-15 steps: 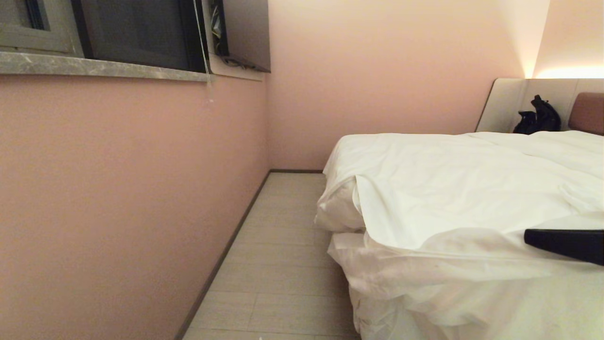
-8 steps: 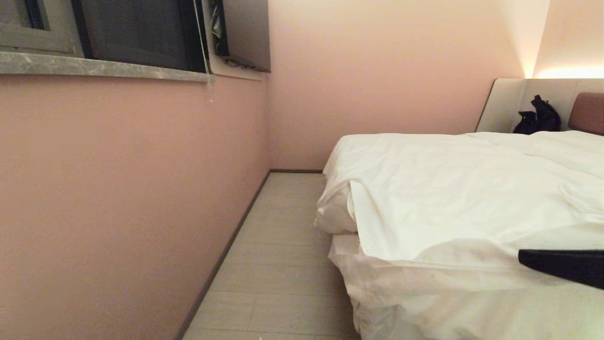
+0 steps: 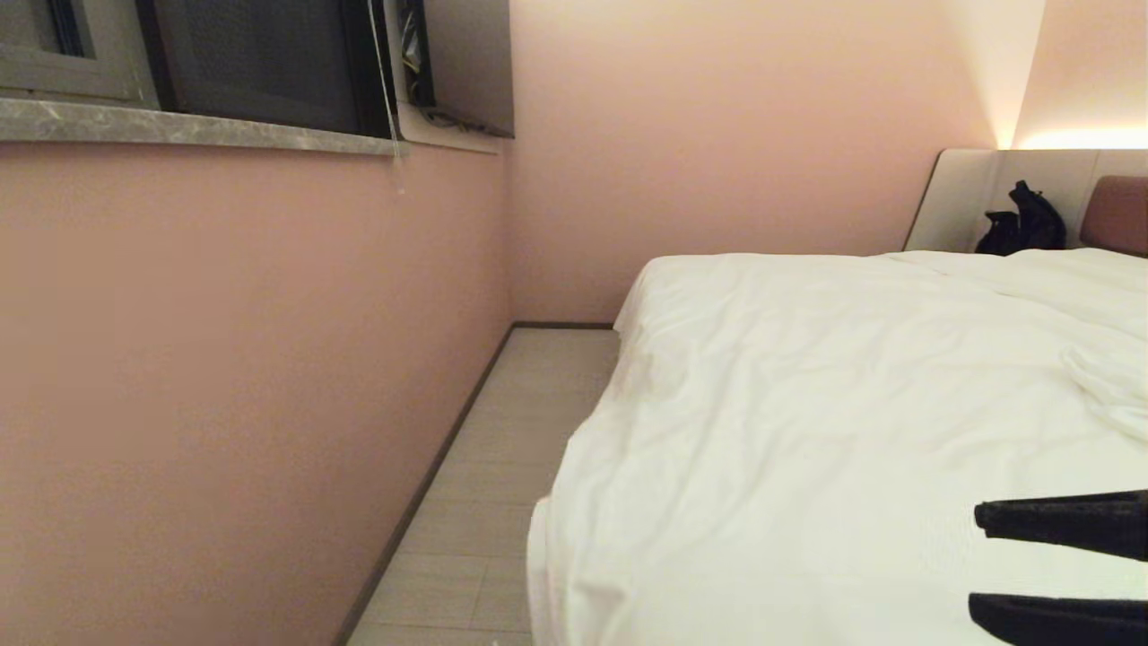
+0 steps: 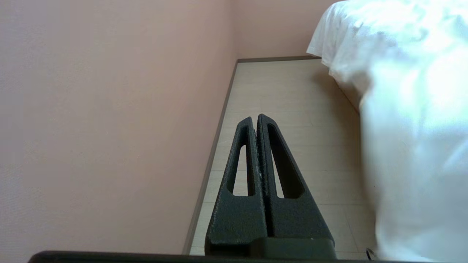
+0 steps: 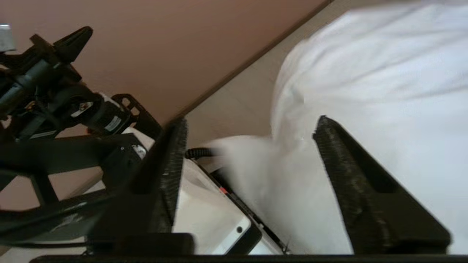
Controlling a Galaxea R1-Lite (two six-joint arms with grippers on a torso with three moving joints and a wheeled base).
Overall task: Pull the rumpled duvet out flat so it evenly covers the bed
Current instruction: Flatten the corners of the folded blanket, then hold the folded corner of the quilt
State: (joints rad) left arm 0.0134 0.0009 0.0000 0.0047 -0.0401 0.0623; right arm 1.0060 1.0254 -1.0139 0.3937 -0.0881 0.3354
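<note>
The white duvet [image 3: 807, 395] lies spread over the bed, draping past its near left corner and side; it also shows in the left wrist view [image 4: 413, 109]. Of the bed itself only the brown headboard [image 3: 1117, 215] and its pale grey panel [image 3: 969, 197] show. My right gripper [image 3: 976, 563] is open at the near right, just over the duvet. In the right wrist view the duvet [image 5: 384, 73] is a blurred fold between and beyond the spread fingers of that gripper [image 5: 251, 122], not pinched. My left gripper [image 4: 256, 118] is shut and empty, high over the floor beside the bed.
A pink wall [image 3: 224, 359] with a stone window sill [image 3: 179, 126] runs along the left. A narrow strip of pale floor [image 3: 502, 449] separates wall and bed. A black bag [image 3: 1022, 224] sits by the headboard. My own white base [image 5: 204, 212] is under the right gripper.
The right gripper has gone from shut on the duvet's edge to open. The duvet dropped over the near corner and now hides the bunched layers and sheet that showed before.
</note>
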